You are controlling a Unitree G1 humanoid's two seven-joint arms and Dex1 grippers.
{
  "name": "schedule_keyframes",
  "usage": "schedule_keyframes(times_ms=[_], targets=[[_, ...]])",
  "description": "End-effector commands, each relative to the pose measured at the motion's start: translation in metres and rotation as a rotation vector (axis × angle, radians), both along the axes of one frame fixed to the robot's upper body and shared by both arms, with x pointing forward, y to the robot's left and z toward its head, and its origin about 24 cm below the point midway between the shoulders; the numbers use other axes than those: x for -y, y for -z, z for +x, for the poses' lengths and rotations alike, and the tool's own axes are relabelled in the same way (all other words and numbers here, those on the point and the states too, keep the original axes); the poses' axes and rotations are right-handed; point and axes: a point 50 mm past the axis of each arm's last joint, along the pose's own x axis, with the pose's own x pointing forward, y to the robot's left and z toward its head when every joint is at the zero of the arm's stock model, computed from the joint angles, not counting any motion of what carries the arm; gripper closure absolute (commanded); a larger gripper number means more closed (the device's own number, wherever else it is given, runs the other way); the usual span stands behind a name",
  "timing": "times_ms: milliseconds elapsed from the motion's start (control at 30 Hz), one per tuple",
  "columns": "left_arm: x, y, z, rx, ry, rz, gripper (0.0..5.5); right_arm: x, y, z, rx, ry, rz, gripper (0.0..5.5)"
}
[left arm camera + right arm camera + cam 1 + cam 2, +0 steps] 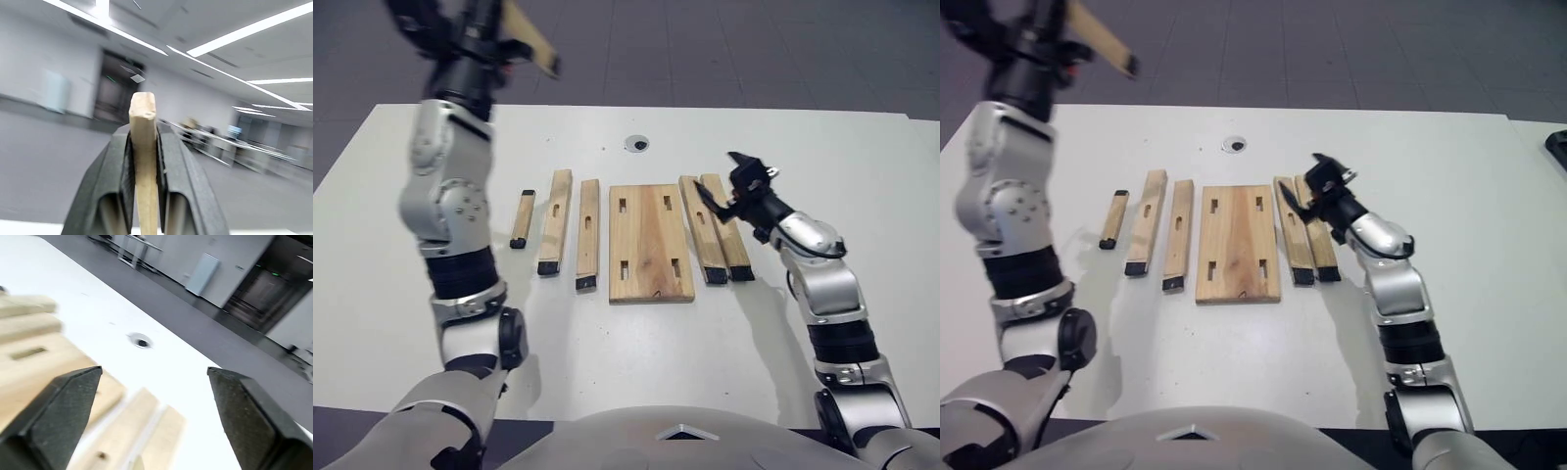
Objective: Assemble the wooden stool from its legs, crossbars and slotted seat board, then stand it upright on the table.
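Seat board (pixel 651 243) on white table (pixel 862 166), grey floor (pixel 705 49) beyond, left gripper (pixel 144 134) clamping wooden bar (pixel 533 39), right gripper (pixel 154 369) wide

The left eye view and right eye view look forward and down from the head onto the counter (pixel 862 157), covering its full width. Both share one scene, offset sideways: the seat board (pixel 650 243) sits further left in the right eye view. The left wrist view looks close along the raised left gripper (pixel 145 134) and its clamped wooden piece (pixel 145 186), facing level into the room. The right wrist view looks low across the counter between the spread fingers of the right gripper (pixel 154 369), sharing the round port (pixel 141 340) with the head views.
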Motion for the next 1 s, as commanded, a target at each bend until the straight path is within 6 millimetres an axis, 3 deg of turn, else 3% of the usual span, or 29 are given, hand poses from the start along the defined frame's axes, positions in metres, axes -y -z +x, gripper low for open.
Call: schedule_keyframes(times_ms=[33,167,300,500,1000], targets=[[-0.008,0.052,-0.016,-0.192,-0.030,0.113,5.08,0.018,-0.028,0.007,0.154,0.209,0.119,0.72],[0.000,0.092,-0.029,-0.334,-0.060,0.084,5.08,0.033,-0.041,0.017,0.240,0.461,0.328,0.15],[0.004,0.124,-0.036,-0.421,-0.111,0.018,5.08,0.036,-0.045,0.022,0.277,0.565,0.409,0.10],[0.023,0.132,-0.035,-0.425,-0.066,-0.023,5.08,0.033,-0.038,0.024,0.257,0.585,0.420,0.10],[0.029,0.156,-0.030,-0.455,-0.085,0.009,5.08,0.016,-0.034,0.028,0.237,0.536,0.420,0.10]])
